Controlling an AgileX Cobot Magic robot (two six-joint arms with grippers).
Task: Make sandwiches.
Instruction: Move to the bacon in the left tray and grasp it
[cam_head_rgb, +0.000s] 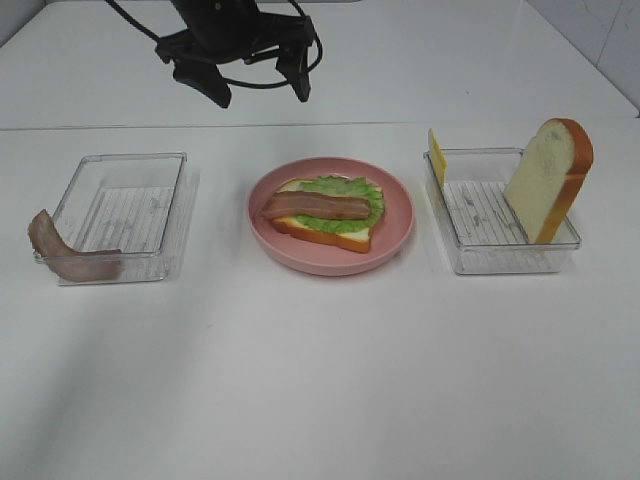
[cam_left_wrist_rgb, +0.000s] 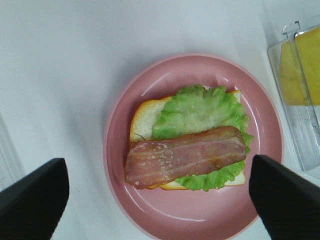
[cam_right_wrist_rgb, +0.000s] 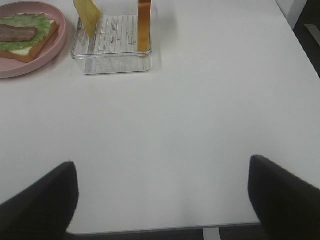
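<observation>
A half-built sandwich (cam_head_rgb: 325, 212) lies on the round pink plate (cam_head_rgb: 330, 262): one white bread slice, green lettuce and a brown bacon strip on top. In the left wrist view the sandwich (cam_left_wrist_rgb: 192, 140) lies straight below my left gripper (cam_left_wrist_rgb: 160, 195). My left gripper (cam_head_rgb: 258, 92) hangs open and empty high above the table, behind the plate. My right gripper (cam_right_wrist_rgb: 160, 200) is open and empty over bare table, far from the sandwich (cam_right_wrist_rgb: 25, 35); it does not show in the exterior view. A second bread slice (cam_head_rgb: 548, 180) and a yellow cheese slice (cam_head_rgb: 437, 157) stand in the right tray.
A clear tray (cam_head_rgb: 135, 157) stands left of the plate, with a spare bacon strip (cam_head_rgb: 60, 250) draped over its front left corner. The clear right tray (cam_head_rgb: 500, 262) shows in the right wrist view (cam_right_wrist_rgb: 112, 65) with the cheese (cam_right_wrist_rgb: 87, 12). The table's edge runs just before my right gripper.
</observation>
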